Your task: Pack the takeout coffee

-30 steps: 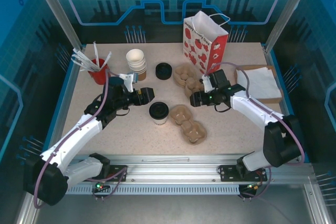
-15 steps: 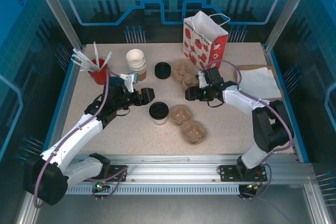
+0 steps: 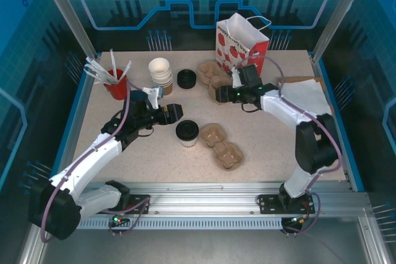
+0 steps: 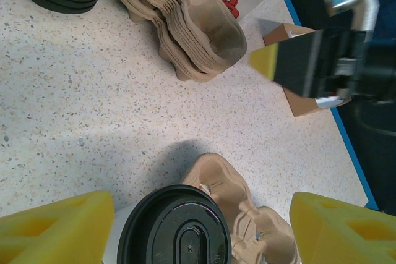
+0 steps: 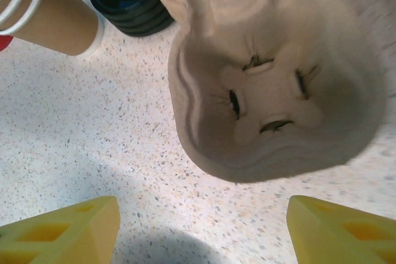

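Note:
The takeout coffee (image 3: 187, 132), a small pale cup under a black lid (image 4: 175, 227), stands at mid-table beside a brown pulp cup carrier (image 3: 221, 145). My left gripper (image 3: 174, 112) hovers just behind and left of it, open. In the left wrist view its yellow fingers (image 4: 55, 230) stand wide to either side of the lid without touching it. The strawberry-print bag (image 3: 242, 46) stands upright at the back. My right gripper (image 3: 219, 94) is open in front of a stack of pulp carriers (image 5: 278, 85), with bare table between its fingers (image 5: 343, 230).
Loose black lids (image 3: 187, 78) and a stack of lidless white cups (image 3: 161, 72) sit at the back left of the carrier stack (image 3: 210, 76). A red cup of straws (image 3: 115, 82) is far left. White napkins on brown card (image 3: 307, 96) lie at the right.
My right gripper has swung back and to the left, and the carrier stack and the black lids have shifted back-left ahead of it. The left arm and the coffee have not moved.

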Robot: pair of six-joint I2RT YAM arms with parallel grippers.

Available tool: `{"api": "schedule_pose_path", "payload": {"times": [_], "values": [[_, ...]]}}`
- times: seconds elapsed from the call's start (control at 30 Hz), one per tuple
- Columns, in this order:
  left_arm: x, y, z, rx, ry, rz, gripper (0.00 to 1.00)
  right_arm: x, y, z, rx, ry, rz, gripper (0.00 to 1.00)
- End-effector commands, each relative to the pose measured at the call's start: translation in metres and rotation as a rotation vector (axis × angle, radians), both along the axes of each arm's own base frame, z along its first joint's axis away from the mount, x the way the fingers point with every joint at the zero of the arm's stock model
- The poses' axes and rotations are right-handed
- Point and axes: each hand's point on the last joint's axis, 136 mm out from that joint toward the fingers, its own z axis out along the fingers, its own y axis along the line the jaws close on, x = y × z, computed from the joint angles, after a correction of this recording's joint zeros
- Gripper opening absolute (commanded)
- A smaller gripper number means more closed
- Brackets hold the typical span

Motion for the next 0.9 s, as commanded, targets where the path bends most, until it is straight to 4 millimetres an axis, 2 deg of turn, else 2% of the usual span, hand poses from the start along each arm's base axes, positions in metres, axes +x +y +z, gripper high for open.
{"api": "schedule_pose_path", "payload": {"times": [0.0,0.17,0.27,0.37,0.47,0.63,0.87], "values": [[0.003,-0.009,0.021,-0.032,-0.040,-0.032,0.77,0.001,-0.037,0.072,-0.110,-0.204,-0.031,0.73],[0.006,-0.016,0.034,-0.047,-0.063,-0.051,0.77,0.022,-0.099,0.137,-0.165,-0.317,-0.186,0.72],[0.007,-0.025,0.044,-0.053,-0.081,-0.079,0.77,0.041,-0.129,0.164,-0.184,-0.354,-0.266,0.69],[0.009,-0.034,0.054,-0.047,-0.099,-0.105,0.77,0.063,-0.152,0.179,-0.231,-0.357,-0.326,0.67],[0.011,-0.041,0.060,-0.044,-0.105,-0.122,0.77,0.088,-0.164,0.183,-0.268,-0.340,-0.346,0.65],[0.014,-0.049,0.064,-0.035,-0.108,-0.137,0.77,0.124,-0.172,0.180,-0.316,-0.307,-0.350,0.61],[0.016,-0.055,0.064,-0.023,-0.103,-0.150,0.77,0.161,-0.175,0.159,-0.363,-0.256,-0.335,0.56]]}}
